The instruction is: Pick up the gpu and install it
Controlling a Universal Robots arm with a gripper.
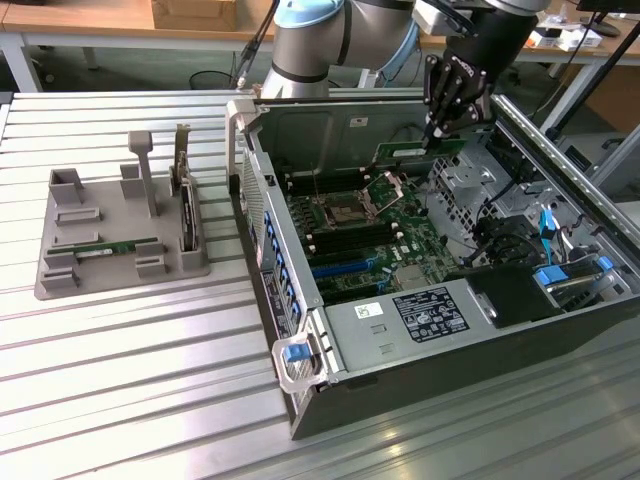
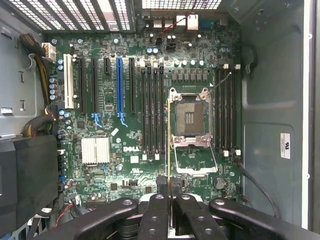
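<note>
Holding one memory stick (image 1: 405,153) over one motherboard (image 1: 352,238)

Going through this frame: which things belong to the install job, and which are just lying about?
In the job:
- the memory stick, held over the case by the gripper
- the open computer case
- the motherboard with its slots

Lying about:
- the grey holder beside the case
- a second green stick lying in it
- the upright dark card standing in it

I count one open computer case (image 1: 450,390), one grey tray (image 1: 110,268) at its nine o'clock in the exterior view, one upright dark card (image 1: 186,215), one gripper (image 1: 441,128), and two green sticks: a held stick (image 1: 405,153), a tray stick (image 1: 115,246).
</note>
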